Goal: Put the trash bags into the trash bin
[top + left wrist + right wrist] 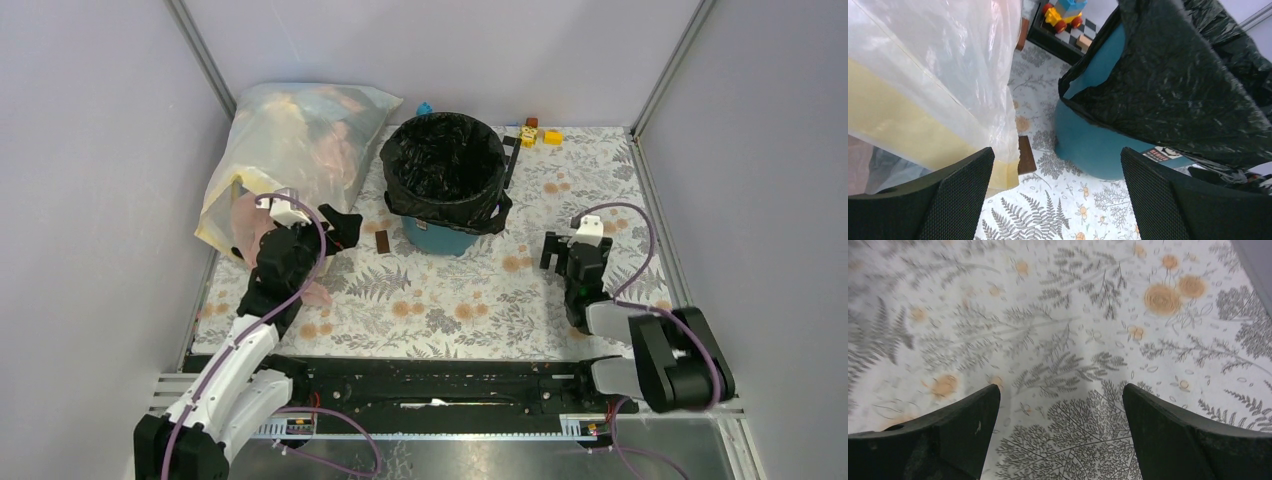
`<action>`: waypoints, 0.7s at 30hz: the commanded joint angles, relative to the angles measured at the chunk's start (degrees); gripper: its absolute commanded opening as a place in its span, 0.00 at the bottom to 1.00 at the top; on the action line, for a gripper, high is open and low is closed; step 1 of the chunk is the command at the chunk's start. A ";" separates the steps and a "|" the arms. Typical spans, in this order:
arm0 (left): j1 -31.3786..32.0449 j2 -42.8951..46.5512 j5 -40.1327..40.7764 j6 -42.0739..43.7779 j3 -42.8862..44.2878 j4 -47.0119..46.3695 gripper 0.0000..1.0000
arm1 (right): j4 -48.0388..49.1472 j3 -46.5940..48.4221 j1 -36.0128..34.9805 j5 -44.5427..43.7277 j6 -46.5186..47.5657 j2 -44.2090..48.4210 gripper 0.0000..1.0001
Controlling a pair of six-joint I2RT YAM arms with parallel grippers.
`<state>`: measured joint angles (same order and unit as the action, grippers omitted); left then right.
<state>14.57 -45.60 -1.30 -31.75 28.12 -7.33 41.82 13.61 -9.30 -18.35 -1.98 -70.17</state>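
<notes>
The black glossy trash bag (445, 165) lines the teal-blue bin (440, 238) at the table's middle back, its edge folded down over the rim. In the left wrist view the bag (1178, 85) drapes over the bin (1093, 145), whose white label (1162, 154) shows. My left gripper (340, 228) is open and empty, left of the bin and apart from it; its fingers (963, 195) frame bare cloth. My right gripper (558, 250) is open and empty over the floral cloth, right of the bin; its fingers (955, 427) hold nothing.
A big translucent yellowish bag of clothes (290, 150) lies at back left, beside my left gripper. A small brown block (383, 241) lies left of the bin. Small toy blocks (538, 133) and a checkered strip (512, 155) sit behind the bin. Grey walls close three sides.
</notes>
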 commanded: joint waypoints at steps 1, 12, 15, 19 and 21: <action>0.15 0.81 -0.41 3.50 0.78 -6.25 0.99 | 25.57 -2.87 0.53 -4.14 4.45 -8.72 1.00; 1.74 -13.03 -4.35 6.77 4.23 -14.70 0.99 | 30.89 -0.65 4.38 -1.95 0.69 -19.00 1.00; 6.10 -11.70 7.38 10.81 8.62 -7.41 0.99 | 31.17 -0.57 4.38 -1.99 0.77 -18.95 1.00; 9.25 -7.55 16.06 12.82 9.65 -5.59 0.99 | 31.12 -0.62 4.40 -1.97 0.75 -18.95 1.00; 9.25 -7.83 12.69 14.02 8.66 -8.63 0.99 | 31.18 -0.64 4.39 -1.95 0.76 -18.95 1.00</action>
<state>23.66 -55.46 7.40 -21.89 35.27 -12.19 68.82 11.79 -5.08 -20.23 -0.93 -88.99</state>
